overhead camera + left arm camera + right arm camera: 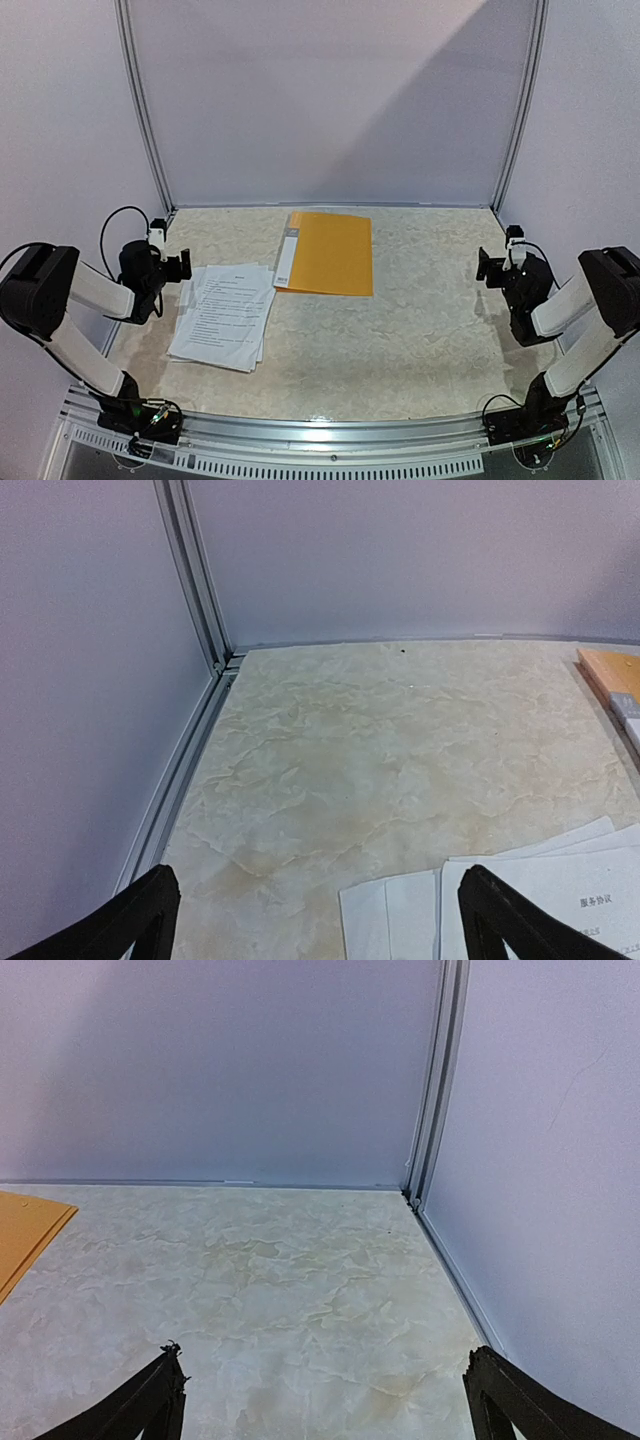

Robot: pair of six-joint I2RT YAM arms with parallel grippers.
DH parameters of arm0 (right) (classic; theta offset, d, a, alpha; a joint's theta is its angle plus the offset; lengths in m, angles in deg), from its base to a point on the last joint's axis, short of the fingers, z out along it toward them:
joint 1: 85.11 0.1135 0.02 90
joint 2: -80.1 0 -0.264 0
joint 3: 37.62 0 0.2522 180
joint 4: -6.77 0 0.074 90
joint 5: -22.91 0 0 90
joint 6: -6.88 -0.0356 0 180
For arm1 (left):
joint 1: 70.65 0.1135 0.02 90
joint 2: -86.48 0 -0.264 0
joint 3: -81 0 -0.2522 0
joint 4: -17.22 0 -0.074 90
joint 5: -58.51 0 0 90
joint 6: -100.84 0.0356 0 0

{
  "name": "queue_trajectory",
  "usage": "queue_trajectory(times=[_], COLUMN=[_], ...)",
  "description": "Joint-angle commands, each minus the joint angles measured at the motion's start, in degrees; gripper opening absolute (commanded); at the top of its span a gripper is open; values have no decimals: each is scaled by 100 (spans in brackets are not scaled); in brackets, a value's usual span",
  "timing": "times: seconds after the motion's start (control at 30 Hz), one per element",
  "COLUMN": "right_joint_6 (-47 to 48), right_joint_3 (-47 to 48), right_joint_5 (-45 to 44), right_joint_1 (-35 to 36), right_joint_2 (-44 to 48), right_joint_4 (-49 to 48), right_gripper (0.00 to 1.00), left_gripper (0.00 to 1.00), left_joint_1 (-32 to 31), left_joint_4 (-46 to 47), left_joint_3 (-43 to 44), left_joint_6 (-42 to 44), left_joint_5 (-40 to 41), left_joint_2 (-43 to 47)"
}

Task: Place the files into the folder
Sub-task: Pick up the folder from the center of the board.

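The files [224, 314] lie as a loose stack of white printed sheets on the table's left half; their far corners [520, 900] show at the bottom of the left wrist view. The orange-yellow folder [325, 252] lies shut and flat behind them, its white label strip along the left side; its edge [612, 678] and a corner [25, 1232] show in the wrist views. My left gripper [183, 265] hovers open just left of the files. My right gripper [487, 267] hangs open at the far right, well away from both. Nothing sits between either pair of fingers.
White walls with metal corner posts [143, 110] close in the marbled tabletop [400, 330] on three sides. A metal rail [330, 435] runs along the near edge between the arm bases.
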Motion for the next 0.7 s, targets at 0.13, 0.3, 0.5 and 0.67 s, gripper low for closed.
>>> queue_trajectory(times=[0.13,0.3,0.5,0.67], right_joint_6=[-195,-1039,-1934,-2591], right_joint_3=[668,2539,4038,4430], right_joint_5=[-404,605,2172,2278], right_joint_1=[-29,-28,138,766], right_joint_2=[884,1500,614,149], right_joint_4=[2279,6075,8050,8246], right_gripper=[99,99,92,90], left_gripper=[100,100,100,98], left_joint_1=[37,53,-252,-2013], left_joint_4=[43,-2124,-5580,-7949], left_joint_3=[78,1127,3739,5042], left_joint_6=[73,18,1207,3466], left_joint_5=[-158,-55,-1135,-856], left_joint_2=[-55,147,-298,-653])
